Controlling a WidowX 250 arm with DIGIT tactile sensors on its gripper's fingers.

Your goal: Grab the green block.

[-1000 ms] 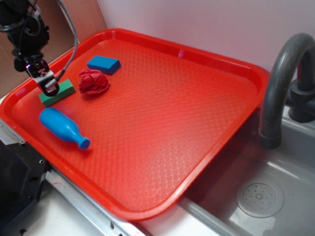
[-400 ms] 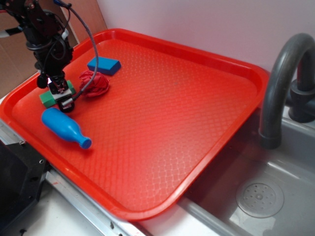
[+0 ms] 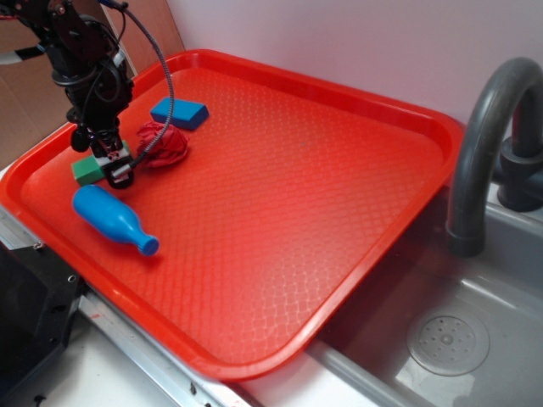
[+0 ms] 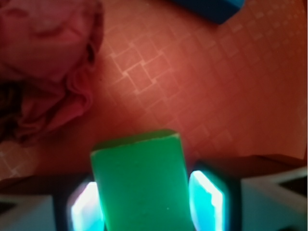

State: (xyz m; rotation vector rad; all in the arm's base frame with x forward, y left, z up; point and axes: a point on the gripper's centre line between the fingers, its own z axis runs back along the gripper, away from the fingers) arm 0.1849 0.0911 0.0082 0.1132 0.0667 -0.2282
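The green block [image 4: 142,185] lies flat on the red tray [image 3: 280,212], near its left rim. The pincer [image 4: 144,202] straddles it, one finger on each side, close against the block's sides; whether they press it I cannot tell. A red cloth [image 3: 163,142] sits just beside, a blue block [image 3: 179,111] beyond, a blue bottle [image 3: 110,218] in front.

Green block [image 4: 141,185] between the gripper [image 4: 144,202] fingers, crumpled red cloth [image 4: 45,62] beside it, blue block [image 4: 211,8] farther off, all on the red tray [image 4: 202,91]
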